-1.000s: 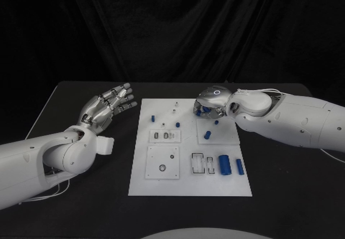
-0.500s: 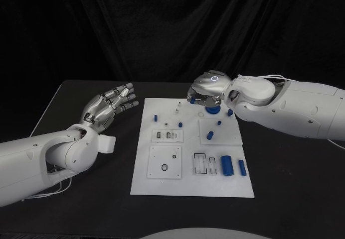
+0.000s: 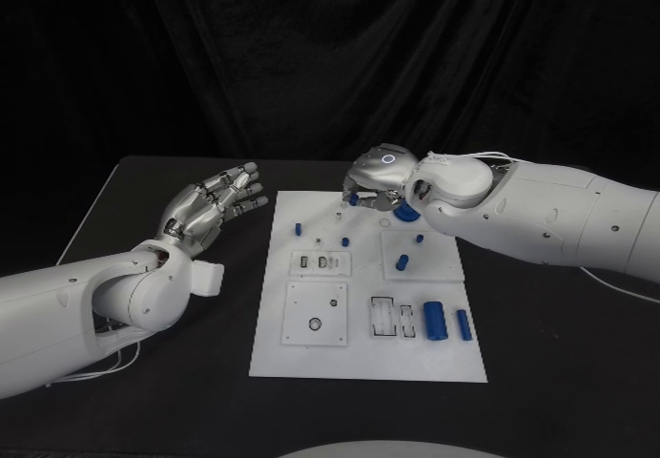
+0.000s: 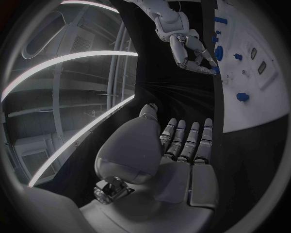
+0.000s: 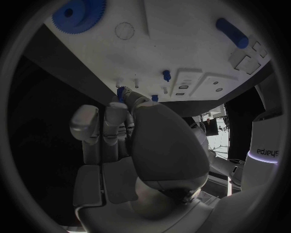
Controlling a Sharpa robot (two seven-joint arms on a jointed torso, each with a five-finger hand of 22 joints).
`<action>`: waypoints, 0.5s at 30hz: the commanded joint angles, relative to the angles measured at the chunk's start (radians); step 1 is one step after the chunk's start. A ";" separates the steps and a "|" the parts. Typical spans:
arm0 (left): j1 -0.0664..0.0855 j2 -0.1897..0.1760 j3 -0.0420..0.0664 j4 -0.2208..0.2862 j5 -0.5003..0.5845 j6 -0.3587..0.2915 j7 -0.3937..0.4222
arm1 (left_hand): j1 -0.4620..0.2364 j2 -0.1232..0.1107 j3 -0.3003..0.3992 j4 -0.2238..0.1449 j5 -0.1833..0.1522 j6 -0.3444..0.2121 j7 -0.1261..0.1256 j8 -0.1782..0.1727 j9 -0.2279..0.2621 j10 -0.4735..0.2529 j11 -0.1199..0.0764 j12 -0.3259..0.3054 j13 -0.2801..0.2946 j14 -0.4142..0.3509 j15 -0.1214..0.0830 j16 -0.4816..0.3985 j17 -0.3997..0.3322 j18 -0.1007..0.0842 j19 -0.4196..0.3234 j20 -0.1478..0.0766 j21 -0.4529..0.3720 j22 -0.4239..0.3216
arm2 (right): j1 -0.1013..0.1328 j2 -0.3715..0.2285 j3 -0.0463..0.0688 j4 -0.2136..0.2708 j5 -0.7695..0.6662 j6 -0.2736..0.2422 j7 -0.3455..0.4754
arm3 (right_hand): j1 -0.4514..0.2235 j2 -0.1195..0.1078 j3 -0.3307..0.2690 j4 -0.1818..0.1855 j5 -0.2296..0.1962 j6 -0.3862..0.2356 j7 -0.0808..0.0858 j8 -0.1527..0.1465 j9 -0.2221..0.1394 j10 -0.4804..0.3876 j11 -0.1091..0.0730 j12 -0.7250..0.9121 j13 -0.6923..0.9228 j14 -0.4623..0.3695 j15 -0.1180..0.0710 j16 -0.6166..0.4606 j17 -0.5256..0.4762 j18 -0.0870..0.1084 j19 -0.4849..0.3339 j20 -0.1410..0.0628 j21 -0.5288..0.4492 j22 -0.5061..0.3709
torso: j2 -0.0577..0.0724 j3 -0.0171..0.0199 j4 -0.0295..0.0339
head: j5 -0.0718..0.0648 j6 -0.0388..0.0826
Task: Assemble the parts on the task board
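Your right hand (image 3: 377, 183) sits over the far edge of the task board (image 3: 367, 358), fingers curled around a small blue gear (image 5: 121, 91) pinched at the fingertips; you carry it there, I judge, because the thin posts (image 3: 340, 201) at that end look like where gears seat. A larger blue gear (image 5: 79, 13) already lies on the board near that hand, so the small one probably goes beside it to mesh. Your left hand (image 3: 209, 203) is held off the board over the worktop (image 3: 124, 191), palm sideways, fingers spread and holding nothing, keeping clear. Two blue cylinders (image 3: 443, 320) lie loose at the near right, beside empty slots.
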 commanded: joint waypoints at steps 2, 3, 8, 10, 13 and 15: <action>0.002 0.004 0.001 0.000 0.004 0.013 0.099 | 0.009 -0.001 0.008 0.001 0.004 -0.003 -0.007 0.006 -0.001 -0.002 0.001 -0.007 0.000 0.005 -0.003 0.002 0.001 -0.014 0.007 0.002 0.007 -0.001 | -0.008 0.023 0.003 -0.034 -0.004 -0.034 0.010 | -0.006 -0.001 0.001 0.005 0.004 -0.007 0.000 -0.003 0.002 -0.005 0.004 -0.003 0.000 0.006 -0.002 0.005 0.003 -0.012 0.007 0.002 0.009 0.005 | 0.001 0.0002 0.0030 | -0.003 -0.001; 0.002 0.004 0.001 0.000 0.004 0.013 0.099 | 0.009 -0.001 0.008 0.001 0.004 -0.003 -0.007 0.006 -0.001 -0.002 0.001 -0.007 0.000 0.005 -0.003 0.002 0.001 -0.014 0.007 0.002 0.007 -0.001 | -0.009 0.029 0.004 -0.043 -0.004 -0.037 0.008 | -0.006 -0.001 0.001 0.004 0.004 -0.007 0.000 -0.003 0.002 -0.005 0.004 -0.003 0.000 0.006 -0.002 0.005 0.004 -0.012 0.008 0.002 0.010 0.007 | 0.001 0.0003 0.0025 | -0.002 -0.002; 0.002 0.006 0.001 -0.001 0.004 0.015 0.099 | 0.009 -0.002 0.008 0.001 0.004 -0.005 -0.011 0.006 -0.001 -0.002 0.004 -0.006 0.000 0.005 -0.003 0.002 0.001 -0.014 0.007 0.002 0.007 -0.001 | -0.012 0.042 0.008 -0.065 -0.004 -0.054 -0.012 | -0.010 -0.007 -0.001 0.007 -0.001 -0.005 0.005 -0.003 0.005 -0.011 0.010 -0.004 -0.001 0.006 0.001 0.005 0.003 -0.013 0.008 0.003 0.011 0.011 | 0.002 0.0023 0.0027 | -0.001 -0.004; 0.002 0.007 0.001 -0.001 0.004 0.017 0.099 | 0.009 -0.002 0.008 0.001 0.004 -0.005 -0.011 0.006 -0.001 -0.002 0.004 -0.006 0.000 0.005 -0.003 0.002 0.001 -0.014 0.007 0.002 0.007 -0.001 | -0.013 0.045 0.009 -0.072 -0.004 -0.070 -0.022 | -0.011 -0.007 -0.001 0.007 -0.002 -0.004 0.008 -0.002 0.007 -0.011 0.013 -0.003 -0.001 0.006 0.003 0.005 0.003 -0.013 0.009 0.004 0.013 0.014 | 0.003 0.0024 0.0035 | -0.002 -0.003; 0.002 0.008 0.001 -0.002 0.004 0.018 0.098 | 0.009 -0.002 0.008 0.001 0.004 -0.005 -0.011 0.006 -0.001 -0.002 0.004 -0.006 0.000 0.005 -0.003 0.002 0.001 -0.014 0.007 0.002 0.007 -0.001 | -0.013 0.049 0.011 -0.077 -0.004 -0.084 -0.036 | -0.010 -0.007 0.000 0.007 -0.002 -0.002 0.008 -0.002 0.008 -0.009 0.014 -0.002 0.000 0.006 0.004 0.007 0.006 -0.014 0.010 0.005 0.014 0.017 | 0.005 0.0027 0.0064 | -0.006 -0.002; 0.002 0.009 0.001 -0.003 0.005 0.019 0.098 | 0.009 -0.002 0.008 0.001 0.004 -0.005 -0.011 0.006 -0.001 -0.002 0.004 -0.006 0.000 0.005 -0.003 0.002 0.001 -0.014 0.007 0.002 0.007 -0.001 | -0.013 0.051 0.011 -0.079 -0.004 -0.088 -0.041 | -0.010 -0.007 0.000 0.007 -0.002 -0.002 0.009 -0.002 0.009 -0.008 0.015 -0.002 0.000 0.007 0.005 0.007 0.007 -0.014 0.010 0.006 0.015 0.018 | 0.005 0.0022 0.0073 | -0.009 0.000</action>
